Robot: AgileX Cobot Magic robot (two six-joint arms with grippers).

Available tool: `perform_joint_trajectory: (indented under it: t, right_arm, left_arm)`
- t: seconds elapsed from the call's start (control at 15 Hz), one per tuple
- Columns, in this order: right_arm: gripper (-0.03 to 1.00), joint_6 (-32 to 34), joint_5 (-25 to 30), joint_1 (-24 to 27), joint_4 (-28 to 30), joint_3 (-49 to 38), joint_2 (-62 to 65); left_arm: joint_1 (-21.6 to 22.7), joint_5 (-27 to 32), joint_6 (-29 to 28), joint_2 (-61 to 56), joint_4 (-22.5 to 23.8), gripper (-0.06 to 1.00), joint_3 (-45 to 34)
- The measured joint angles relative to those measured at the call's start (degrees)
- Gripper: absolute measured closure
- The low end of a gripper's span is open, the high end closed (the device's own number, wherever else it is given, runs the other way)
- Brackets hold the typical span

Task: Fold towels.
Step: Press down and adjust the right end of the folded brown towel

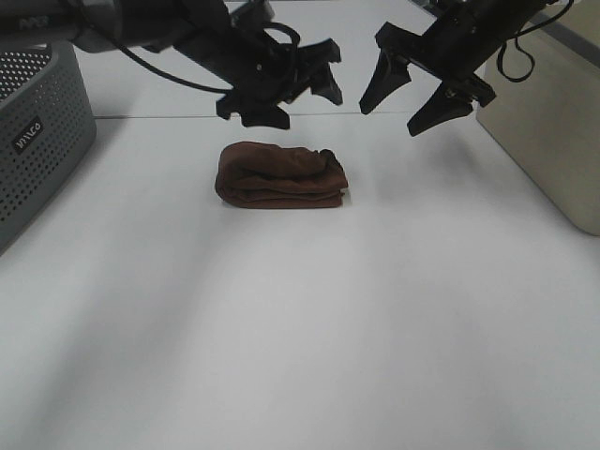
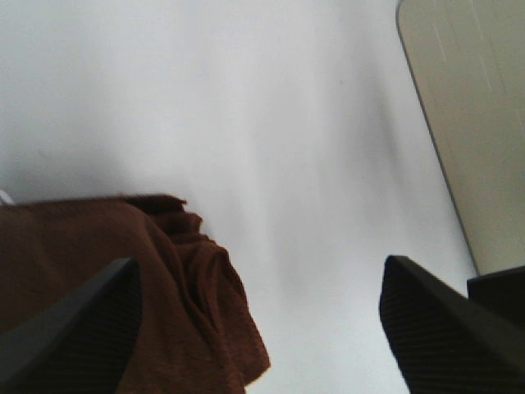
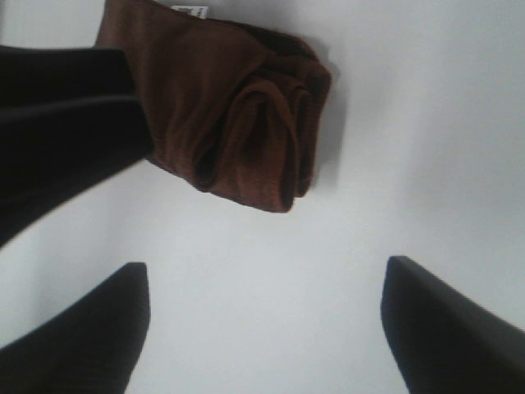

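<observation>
Toward the far middle of the white surface point(image 1: 300, 337), the reddish-brown towel point(image 1: 281, 175) is sitting folded into a chunky little bundle, with its layers stacked and the rolled ends showing on its right side. Both arms are hovering up off the surface, neither touching the cloth. The left claw point(image 2: 258, 275) is hanging spread wide with nothing between its fingers, and the right claw point(image 1: 389, 120) is spread wide and empty too. A grey perforated basket point(image 1: 37, 131) is sitting at the left edge and a beige box point(image 1: 553, 141) at the right edge.
</observation>
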State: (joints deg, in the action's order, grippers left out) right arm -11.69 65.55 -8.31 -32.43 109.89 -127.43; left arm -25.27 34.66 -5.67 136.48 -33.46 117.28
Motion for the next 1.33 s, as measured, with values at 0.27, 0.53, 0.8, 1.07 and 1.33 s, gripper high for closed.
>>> perform_joint_trajectory:
  t: [0.27, 0.53, 0.8, 1.07, 1.33]
  right_arm:
    - [0.23, -4.24, -2.92, -4.64, -9.74, 0.00, -1.55]
    - [0.23, -12.49, -7.22, -9.11, -26.30, 0.00, -8.02]
    - [0.23, -12.43, -9.28, -8.08, -29.16, 0.00, -13.24]
    - [0.23, -4.58, -8.77, -4.64, -23.61, 0.00, -15.18]
    - [0.23, -3.15, -4.07, -4.64, -17.13, 0.00, -11.23]
  left_arm:
    - [6.93, 1.83, 1.32, -5.44, 7.45, 0.19, 0.00]
    - [10.14, 8.02, 1.43, -5.73, 9.34, 0.19, 0.00]
    - [10.14, 8.54, 1.43, -5.73, 10.26, 0.19, 0.00]
    - [10.14, 9.34, 1.49, -5.73, 10.54, 0.19, 0.00]
    - [10.14, 11.12, 1.60, -5.96, 11.29, 0.19, 0.00]
